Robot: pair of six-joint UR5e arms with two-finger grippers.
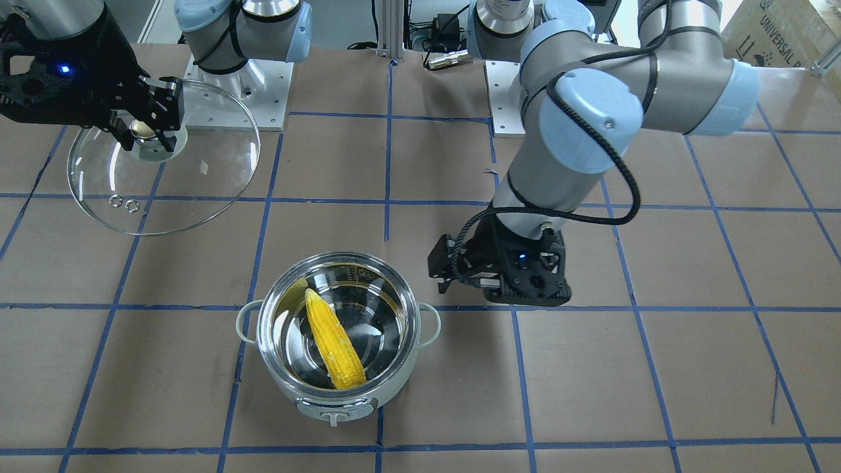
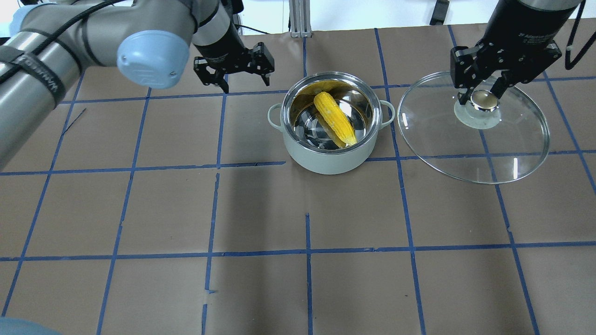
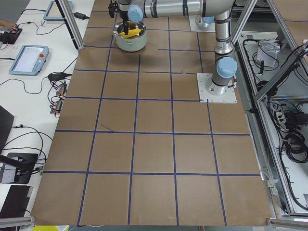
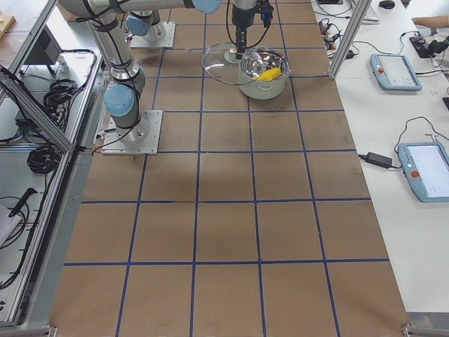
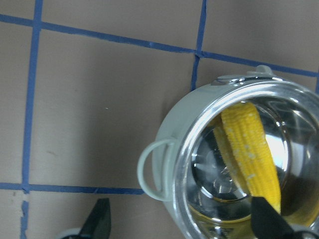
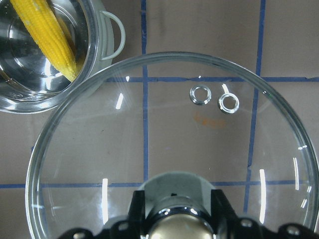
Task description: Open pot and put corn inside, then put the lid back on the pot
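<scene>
The pale-green pot [image 2: 326,160] stands open with the yellow corn [image 2: 335,118] lying slanted inside it, its tip against the steel wall [image 1: 335,345]. To the pot's right, my right gripper [image 2: 482,95] is shut on the knob of the clear glass lid [image 2: 465,144] and holds it off the table, slightly tilted. The right wrist view shows the lid [image 6: 199,144] under the fingers [image 6: 137,209] and the pot's rim [image 6: 94,50] at the upper left. My left gripper [image 2: 244,81] hangs open and empty just left of the pot [image 5: 172,134].
Brown paper with blue tape lines [image 2: 307,253] covers the table. The arm bases [image 1: 236,92] are bolted at the robot's side of it. Tablets and cables [image 4: 393,70] lie on side benches beyond the far edge.
</scene>
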